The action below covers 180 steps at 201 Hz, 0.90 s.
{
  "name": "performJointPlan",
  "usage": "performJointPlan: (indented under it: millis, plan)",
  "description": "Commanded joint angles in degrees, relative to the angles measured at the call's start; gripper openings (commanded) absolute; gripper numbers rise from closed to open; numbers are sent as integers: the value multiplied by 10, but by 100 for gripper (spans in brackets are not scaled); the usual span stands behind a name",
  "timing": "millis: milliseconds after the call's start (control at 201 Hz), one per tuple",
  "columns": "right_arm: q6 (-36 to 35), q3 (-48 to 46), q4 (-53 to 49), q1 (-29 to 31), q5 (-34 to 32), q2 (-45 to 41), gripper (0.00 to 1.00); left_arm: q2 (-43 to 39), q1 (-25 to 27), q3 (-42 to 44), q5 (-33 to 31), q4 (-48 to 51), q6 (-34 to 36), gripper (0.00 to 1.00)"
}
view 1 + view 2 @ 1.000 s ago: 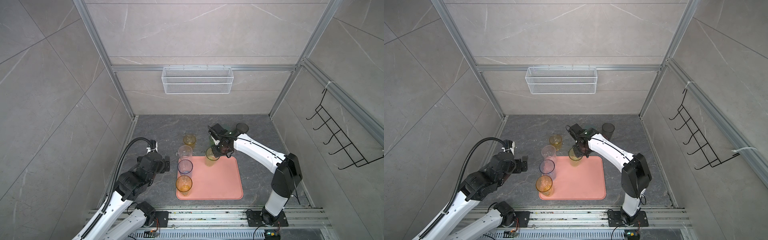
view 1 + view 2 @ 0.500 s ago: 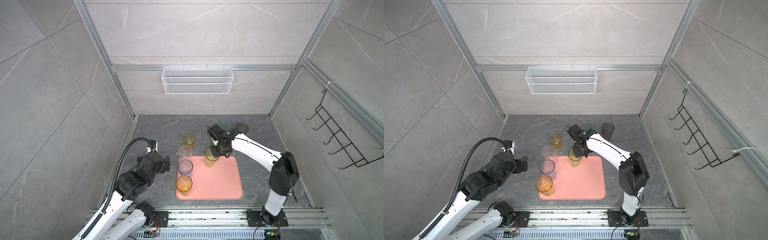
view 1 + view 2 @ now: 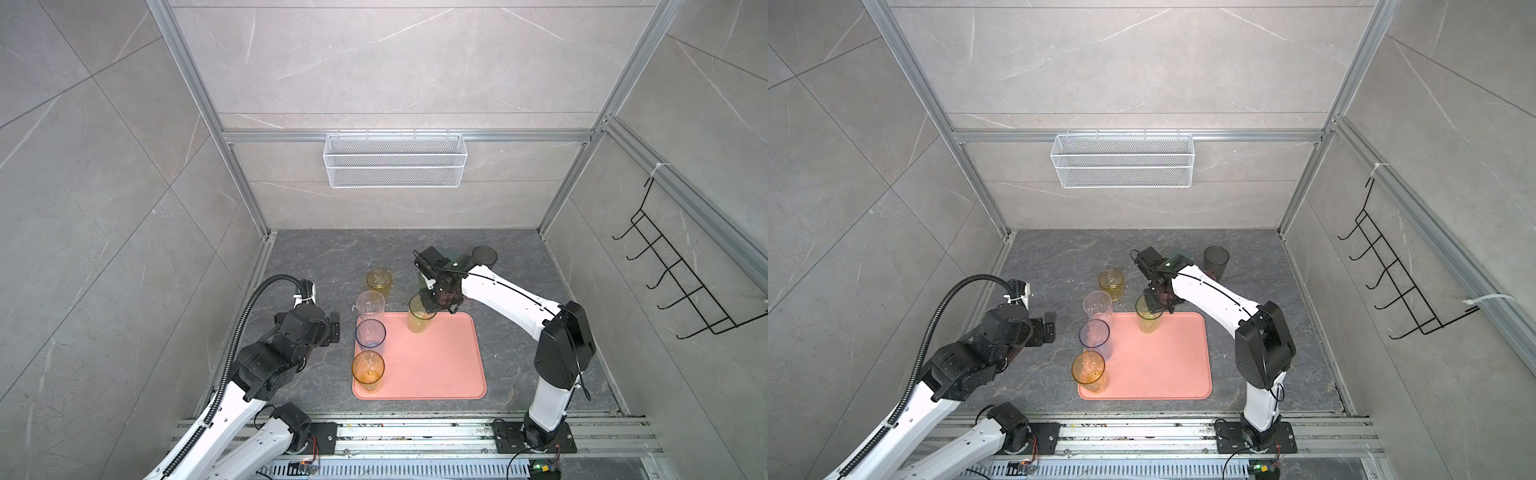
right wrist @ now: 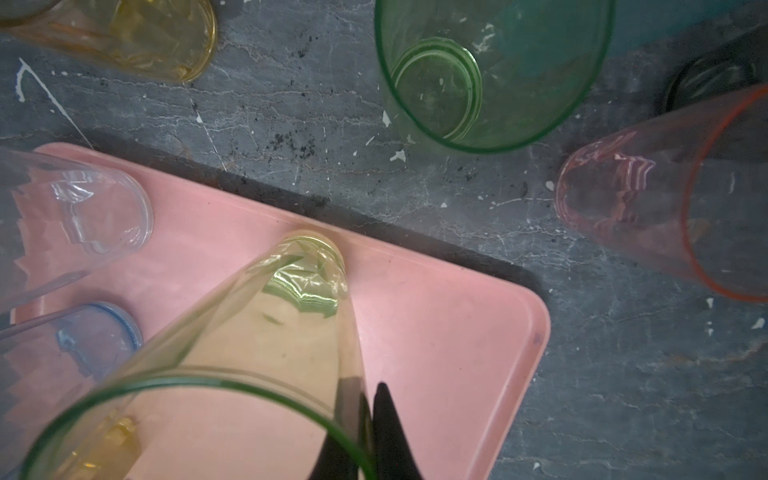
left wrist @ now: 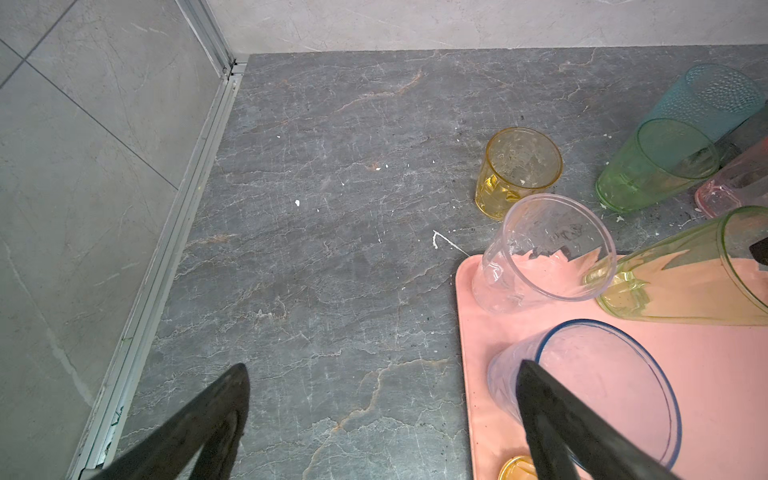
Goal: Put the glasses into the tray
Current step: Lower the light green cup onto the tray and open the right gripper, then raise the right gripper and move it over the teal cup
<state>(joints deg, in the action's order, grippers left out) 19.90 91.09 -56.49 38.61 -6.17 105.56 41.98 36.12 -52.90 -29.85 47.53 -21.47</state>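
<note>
Four glasses are standing in the tray (image 3: 436,365): the clear tumbler (image 3: 369,305), blue-rimmed tumbler (image 3: 370,332) and amber tumbler (image 3: 368,370) lining its left side, the yellow-green tumbler (image 3: 419,318) at its far edge. The right pincer (image 4: 369,399) is pinching that one's rim, one finger inside, one outside, likely steadying it until the base is resting flat. The left pincer (image 5: 382,365) is hanging wide open and empty over the worktop (image 3: 332,257) beside the tray. Beyond the far edge a short amber tumbler (image 3: 379,280), a green one (image 4: 490,75), a pink one (image 4: 665,216) and a smoky one (image 3: 484,258) are waiting, crowding the right arm's retreat
</note>
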Motion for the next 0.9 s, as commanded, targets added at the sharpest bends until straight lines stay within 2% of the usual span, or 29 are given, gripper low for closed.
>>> performJointPlan:
  millis: [0, 244, 473, 662, 891]
  plan:
    - [8, 13, -6, -1, 3, 16, 16, 0, 3, -3, -10, -4, -3, 100]
    - [0, 45, -29, -1, 33, 18, 27, 1, 3, -3, -9, -4, -4, 100]
    - [-3, 75, -51, -1, 18, 9, 38, -1, 3, -4, -10, -4, -4, 100]
    - [-8, 100, -64, -2, -1, -6, 42, -2, 3, -4, -11, -4, -5, 100]
    - [-27, 110, -31, -2, -31, -55, 47, -5, 3, -4, -13, -4, -5, 100]
